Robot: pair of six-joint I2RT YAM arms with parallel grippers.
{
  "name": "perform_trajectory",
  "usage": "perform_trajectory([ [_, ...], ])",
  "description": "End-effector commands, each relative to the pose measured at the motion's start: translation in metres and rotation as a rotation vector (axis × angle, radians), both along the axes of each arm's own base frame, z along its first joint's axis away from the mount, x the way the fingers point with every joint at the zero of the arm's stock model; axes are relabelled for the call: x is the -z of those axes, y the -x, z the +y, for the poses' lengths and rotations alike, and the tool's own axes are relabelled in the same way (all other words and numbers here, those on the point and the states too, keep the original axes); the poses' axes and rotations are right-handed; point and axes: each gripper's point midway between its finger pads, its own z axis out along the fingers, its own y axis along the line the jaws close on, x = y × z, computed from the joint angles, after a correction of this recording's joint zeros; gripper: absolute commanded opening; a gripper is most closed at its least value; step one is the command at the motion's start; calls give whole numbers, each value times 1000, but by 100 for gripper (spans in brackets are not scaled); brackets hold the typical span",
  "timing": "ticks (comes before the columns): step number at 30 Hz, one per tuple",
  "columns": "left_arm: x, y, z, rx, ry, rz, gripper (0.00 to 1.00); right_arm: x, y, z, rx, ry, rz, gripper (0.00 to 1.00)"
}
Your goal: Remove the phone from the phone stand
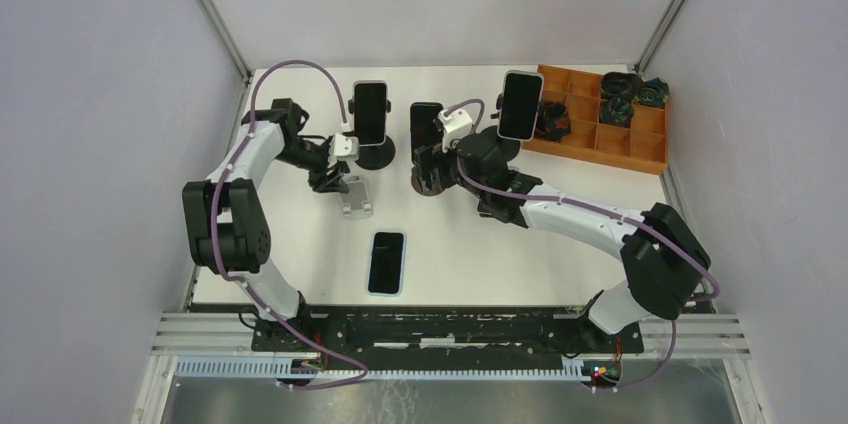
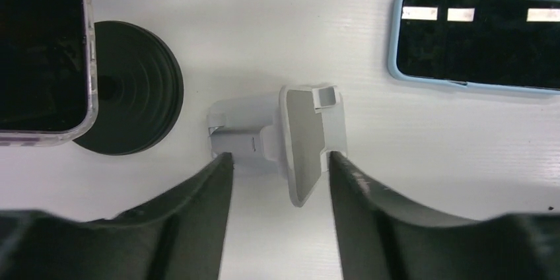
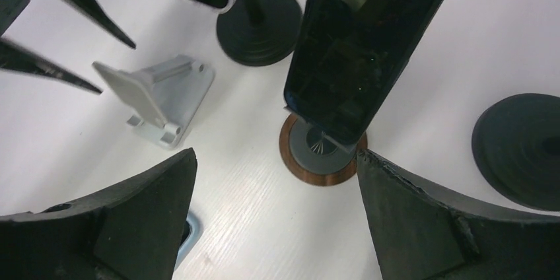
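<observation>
Over the grey stand (image 2: 304,135) the left hand (image 2: 279,160) hangs half open, one finger close at each side, gripping nothing. Slightly right of the grey stand, towards the arm bases, a blue-cased phone (image 1: 387,262) lies flat on the white worktop (image 1: 480,244). Farther right, the right hand (image 3: 276,154) gapes wide and empty. A dark phone (image 3: 356,42) is propped on its wood-rimmed stand (image 3: 294,168) just ahead of the gap between that hand's fingers.

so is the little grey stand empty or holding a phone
Empty. The grey stand has a bare plate, and the blue-cased phone lies flat on the table, apart from it.
</observation>
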Motion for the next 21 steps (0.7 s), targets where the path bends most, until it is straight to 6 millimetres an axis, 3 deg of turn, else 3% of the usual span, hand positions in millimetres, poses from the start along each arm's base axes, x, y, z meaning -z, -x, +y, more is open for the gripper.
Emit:
perform_trajectory([
  [1, -9, -8, 0, -40, -7, -27, 65, -11, -36, -8, 156, 3, -24, 97],
  [3, -23, -10, -1, -47, -1, -61, 73, -8, -46, -7, 164, 4, -16, 97],
  [4, -31, -10, -2, -52, 5, -78, 81, -4, -51, -7, 169, 9, -7, 98],
  [5, -41, -11, -3, -59, 12, -96, 96, -1, -56, -8, 178, 14, 0, 98],
  [6, -51, -12, -4, -68, 23, -110, 99, 2, -59, -8, 183, 16, 7, 98],
  [14, -138, 2, -18, -156, 144, -167, 100, 17, -86, -7, 217, 10, 25, 98],
  [21, -155, 22, -14, -186, 123, -211, 100, 37, -104, -8, 236, -21, 24, 98],
])
